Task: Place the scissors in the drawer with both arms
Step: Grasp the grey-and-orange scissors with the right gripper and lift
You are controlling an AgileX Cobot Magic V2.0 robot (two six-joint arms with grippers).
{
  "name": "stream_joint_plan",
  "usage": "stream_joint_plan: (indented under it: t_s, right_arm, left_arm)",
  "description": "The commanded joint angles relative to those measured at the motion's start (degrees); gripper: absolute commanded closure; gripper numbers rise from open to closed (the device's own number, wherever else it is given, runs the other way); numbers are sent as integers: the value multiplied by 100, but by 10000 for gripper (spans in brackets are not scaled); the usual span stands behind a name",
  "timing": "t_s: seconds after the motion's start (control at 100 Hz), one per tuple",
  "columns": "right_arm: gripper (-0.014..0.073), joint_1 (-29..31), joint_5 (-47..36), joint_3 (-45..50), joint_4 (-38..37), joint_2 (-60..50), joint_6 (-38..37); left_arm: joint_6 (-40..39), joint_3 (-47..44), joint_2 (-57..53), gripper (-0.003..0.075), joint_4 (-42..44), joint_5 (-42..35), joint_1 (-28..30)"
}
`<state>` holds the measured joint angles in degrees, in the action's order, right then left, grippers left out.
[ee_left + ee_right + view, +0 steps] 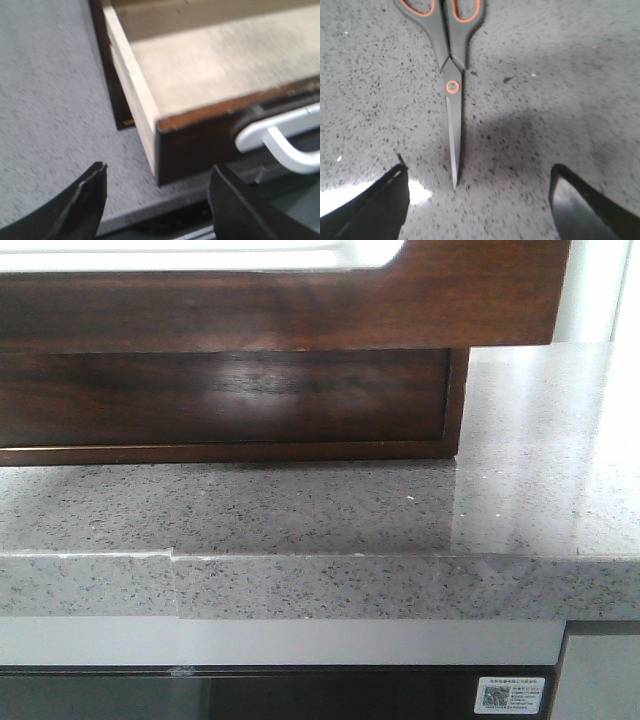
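The drawer [450, 300] fills the top of the front view, its dark walnut front carrying a white rounded patch [200, 252]. In the left wrist view the drawer [200, 145] stands pulled open, with a pale empty inside [225, 65] and a white handle [280, 135] on its front. My left gripper [160, 200] is open and empty, just off the drawer's front corner. The scissors [452, 75], grey handles lined in orange, lie closed on the speckled counter with the blade tip pointing at my right gripper [480, 200], which is open and empty just short of the tip. Neither gripper shows in the front view.
The grey speckled stone countertop [300, 520] has a thick front edge [300, 585]. A dark wooden cabinet body [230, 400] sits on it under the drawer front. Below the counter there is a dark appliance panel with a label [510, 695].
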<state>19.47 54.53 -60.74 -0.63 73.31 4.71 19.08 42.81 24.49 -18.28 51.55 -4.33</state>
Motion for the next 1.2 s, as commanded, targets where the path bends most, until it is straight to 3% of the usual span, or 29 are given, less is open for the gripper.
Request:
stream_joint_plan:
  t_s: [0.0, 0.23, 0.35, 0.87, 1.05, 1.19]
  right_arm:
    - [89, 36, -71, -389, 63, 346, 179]
    - [216, 36, 28, -1021, 476, 1297, 643]
    - [232, 26, 54, -1289, 476, 1683, 770]
    - [253, -37, 359, -1984, 476, 2546, 1074]
    - [348, -37, 383, -1984, 476, 2549, 1133]
    - [356, -37, 438, -1984, 476, 2572, 1133]
  left_arm:
    - [-52, 168, 169, 301, -67, -765, -51]
    - [784, 168, 482, 301, -779, -987, -62]
    - [987, 168, 627, 301, -971, -998, -62]
    - [996, 168, 756, 301, -971, -1035, -62]
    - [996, 168, 756, 301, -971, -1035, -62]
    - [996, 168, 756, 301, -961, -1035, -62]
